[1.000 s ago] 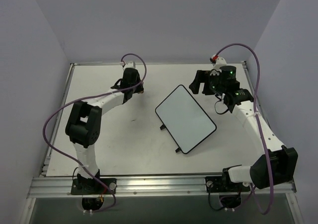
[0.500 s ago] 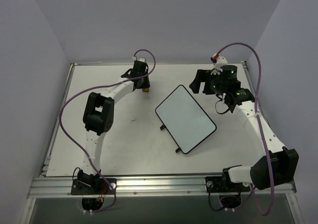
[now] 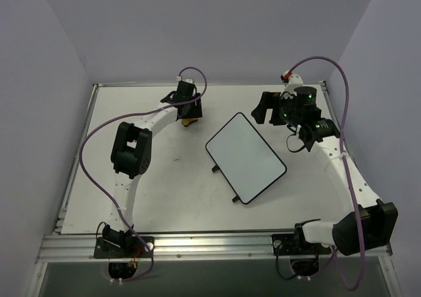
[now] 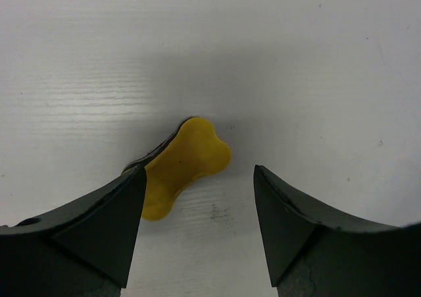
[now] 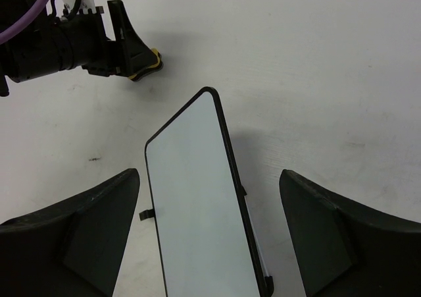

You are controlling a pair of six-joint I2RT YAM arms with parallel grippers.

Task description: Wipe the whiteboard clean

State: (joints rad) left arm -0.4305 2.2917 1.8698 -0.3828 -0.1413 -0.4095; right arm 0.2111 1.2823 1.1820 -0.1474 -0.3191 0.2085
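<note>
Left wrist view shows us the left gripper open astride the yellow eraser, loose on the table, sensibly we think, since the whiteboard, propped at a tilt mid-table near our open right gripper, already looks clean.

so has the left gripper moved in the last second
Yes. The left gripper has shifted right, closer to the whiteboard, which has stayed put, and now stands over the yellow eraser.
</note>
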